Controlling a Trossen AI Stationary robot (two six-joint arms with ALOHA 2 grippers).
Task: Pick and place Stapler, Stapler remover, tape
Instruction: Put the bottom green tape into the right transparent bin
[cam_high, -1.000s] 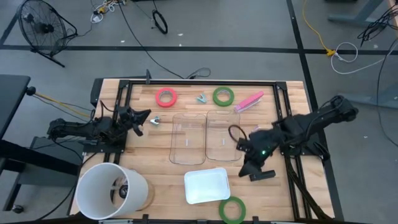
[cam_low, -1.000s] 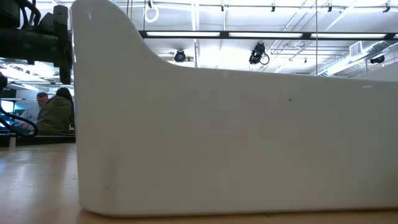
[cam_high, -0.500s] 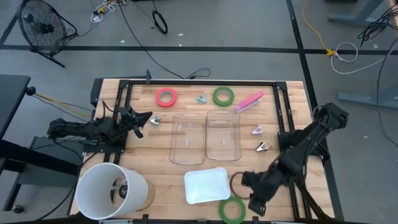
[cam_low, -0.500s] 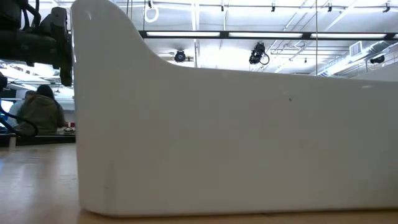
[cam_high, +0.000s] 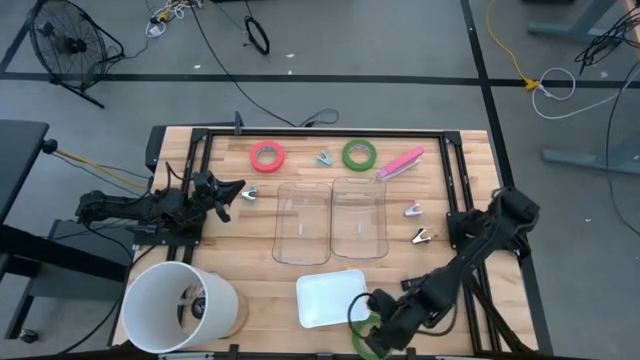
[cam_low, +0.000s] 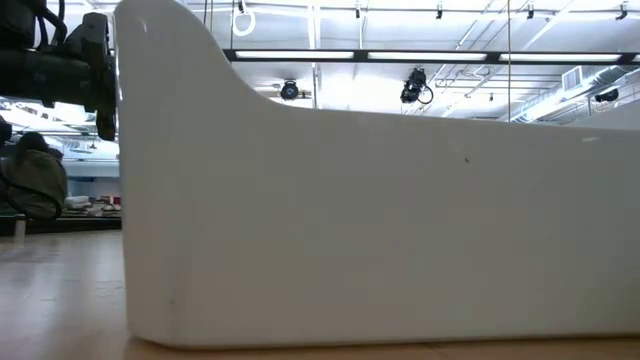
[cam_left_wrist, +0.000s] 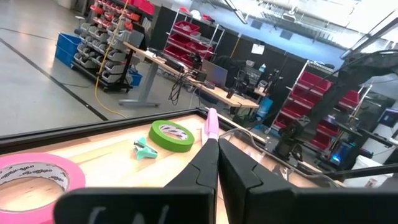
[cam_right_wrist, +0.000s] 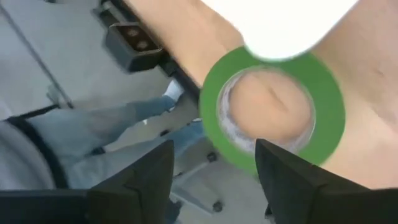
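A green tape ring (cam_high: 373, 340) lies flat at the table's near edge, partly under the white tray's corner. My right gripper (cam_high: 372, 322) stands open just above it; in the right wrist view the ring (cam_right_wrist: 273, 115) shows ahead of the two spread fingers. A red tape ring (cam_high: 267, 155), a teal stapler remover (cam_high: 324, 158), a second green tape ring (cam_high: 359, 154) and a pink stapler (cam_high: 400, 162) lie along the far edge. My left gripper (cam_high: 236, 192) is shut and holds nothing at the table's left side, pointing at the far row (cam_left_wrist: 171, 135).
Two clear containers (cam_high: 303, 222) (cam_high: 358, 218) stand side by side mid-table. A white tray (cam_high: 332, 297) sits near the front and its wall (cam_low: 380, 220) fills the low view. A white bucket (cam_high: 180, 305) stands at the near left. Small metal pieces (cam_high: 413, 210) (cam_high: 421, 236) (cam_high: 250, 193) lie loose.
My right gripper has swung from beside the right clear container toward the table's near edge and come over the green tape ring there. The two small metal pieces at the right, covered by the arm before, now show.
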